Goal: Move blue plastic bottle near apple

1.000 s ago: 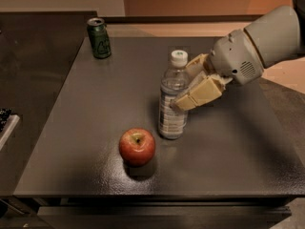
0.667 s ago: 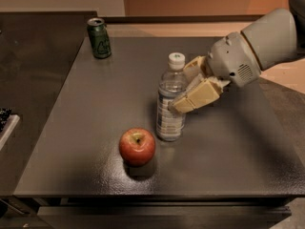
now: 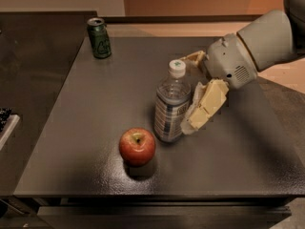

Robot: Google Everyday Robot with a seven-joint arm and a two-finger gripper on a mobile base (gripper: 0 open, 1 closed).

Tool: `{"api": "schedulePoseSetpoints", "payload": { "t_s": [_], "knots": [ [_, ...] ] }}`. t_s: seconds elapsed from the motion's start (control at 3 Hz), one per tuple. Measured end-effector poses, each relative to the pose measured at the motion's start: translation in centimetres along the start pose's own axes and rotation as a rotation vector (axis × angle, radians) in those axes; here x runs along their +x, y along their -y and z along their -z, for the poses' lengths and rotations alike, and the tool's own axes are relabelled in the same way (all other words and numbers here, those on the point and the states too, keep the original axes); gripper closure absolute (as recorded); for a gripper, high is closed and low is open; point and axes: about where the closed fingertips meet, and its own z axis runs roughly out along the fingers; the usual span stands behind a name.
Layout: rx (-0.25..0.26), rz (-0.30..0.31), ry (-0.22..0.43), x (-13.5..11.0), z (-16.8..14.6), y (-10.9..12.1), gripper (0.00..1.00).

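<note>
Grey-black tabletop [image 3: 86, 128] fills most of the frame, and the blue plastic bottle [image 3: 170, 109] stands upright on it a little right of centre, white cap on top. Its base sits slightly lower and further left than a second ago, so it is now just beside the apple [image 3: 137, 147], up and to the right of it, with only a narrow strip of table between them. The apple has not shifted from its spot at lower centre.

At the bottle's right side is the gripper [image 3: 190, 92], reaching in from the arm at the upper right. A second ago the near cream finger crossed the front of the bottle. Now it hangs lower and lies along the bottle's right flank, its tip level with the label and touching it or very nearly so. The far finger shows behind and to the right of the cap. The two fingers are spread apart and not clamped on the bottle.

In the upper left the green can [image 3: 99, 38] stands unmoved, well apart from everything else.
</note>
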Motion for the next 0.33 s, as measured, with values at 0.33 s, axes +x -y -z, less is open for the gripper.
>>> {"api": "schedulePoseSetpoints", "payload": {
  "t_s": [0.33],
  "knots": [
    [0.0,0.0,0.0,-0.01,0.0,0.0,0.0]
  ]
}}
